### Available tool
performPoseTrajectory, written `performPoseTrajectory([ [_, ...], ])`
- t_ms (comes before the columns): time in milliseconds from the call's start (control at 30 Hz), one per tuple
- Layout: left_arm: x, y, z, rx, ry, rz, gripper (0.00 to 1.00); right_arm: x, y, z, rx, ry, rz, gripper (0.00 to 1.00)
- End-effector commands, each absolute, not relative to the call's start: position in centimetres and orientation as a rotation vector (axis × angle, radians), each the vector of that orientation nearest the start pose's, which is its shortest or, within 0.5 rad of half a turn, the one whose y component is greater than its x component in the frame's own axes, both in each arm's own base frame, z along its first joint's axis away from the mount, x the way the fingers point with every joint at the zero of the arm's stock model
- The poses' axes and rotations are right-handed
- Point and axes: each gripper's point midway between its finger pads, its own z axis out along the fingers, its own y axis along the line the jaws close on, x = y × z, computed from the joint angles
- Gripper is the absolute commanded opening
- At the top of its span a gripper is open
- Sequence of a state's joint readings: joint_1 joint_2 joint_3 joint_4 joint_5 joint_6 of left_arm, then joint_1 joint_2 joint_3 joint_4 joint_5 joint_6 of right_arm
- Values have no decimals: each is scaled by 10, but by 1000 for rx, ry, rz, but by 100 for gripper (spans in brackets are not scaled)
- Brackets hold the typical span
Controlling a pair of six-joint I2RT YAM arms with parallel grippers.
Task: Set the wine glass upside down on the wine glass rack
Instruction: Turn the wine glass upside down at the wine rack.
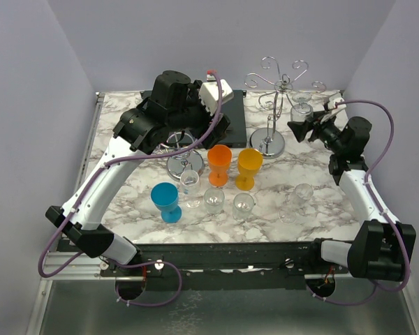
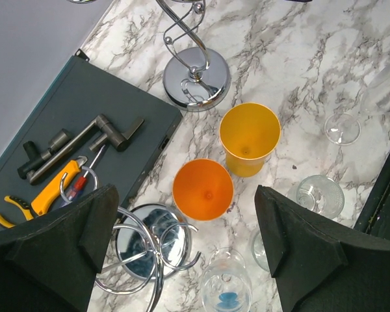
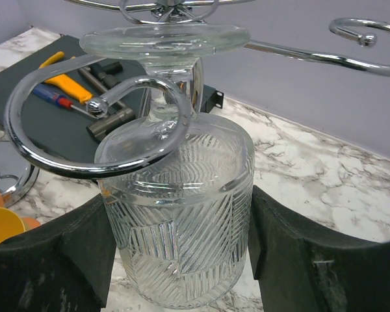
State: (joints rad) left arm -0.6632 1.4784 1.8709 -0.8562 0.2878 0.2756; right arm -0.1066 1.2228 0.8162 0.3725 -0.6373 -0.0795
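A clear ribbed wine glass [image 3: 182, 221] hangs upside down with its stem inside a chrome hook [image 3: 84, 162] of the wine glass rack [image 1: 278, 87]. Its foot [image 3: 166, 38] sits above the hook. My right gripper [image 3: 182, 240] is shut on the glass bowl, one finger on each side. In the top view the glass [image 1: 302, 110] is at the rack's right arm, by the right gripper [image 1: 304, 127]. My left gripper [image 2: 185, 253] is open and empty, above the table over a second chrome rack [image 2: 143, 240] and the cups.
An orange cup [image 1: 220, 164], a yellow cup [image 1: 249, 167] and a blue goblet [image 1: 166, 201] stand mid-table. Several clear glasses [image 1: 214, 200] stand along the front. A dark tool tray [image 2: 71, 110] lies at the back.
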Motion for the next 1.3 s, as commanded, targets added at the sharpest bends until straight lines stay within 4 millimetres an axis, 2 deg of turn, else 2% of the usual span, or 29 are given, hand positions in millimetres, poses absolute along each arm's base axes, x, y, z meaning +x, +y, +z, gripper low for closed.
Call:
performPoseTrajectory([
  [0, 289, -280, 386, 1072, 1739, -567, 93, 401, 68, 295, -550, 1428, 380, 1],
  [267, 295, -283, 384, 1068, 1747, -555, 93, 393, 74, 296, -573, 1403, 397, 1],
  [400, 305, -290, 383, 1041, 1746, -556, 93, 389, 73, 296, -559, 1397, 390, 1],
  [667, 335, -325, 402, 1008, 1678, -614, 93, 385, 73, 301, -515, 1369, 404, 1],
  [867, 347, -351, 417, 965, 1650, -693, 92, 383, 70, 307, -438, 1339, 422, 1],
  [1267, 364, -391, 398, 951, 1672, -707, 89, 378, 64, 299, -311, 1299, 459, 1],
])
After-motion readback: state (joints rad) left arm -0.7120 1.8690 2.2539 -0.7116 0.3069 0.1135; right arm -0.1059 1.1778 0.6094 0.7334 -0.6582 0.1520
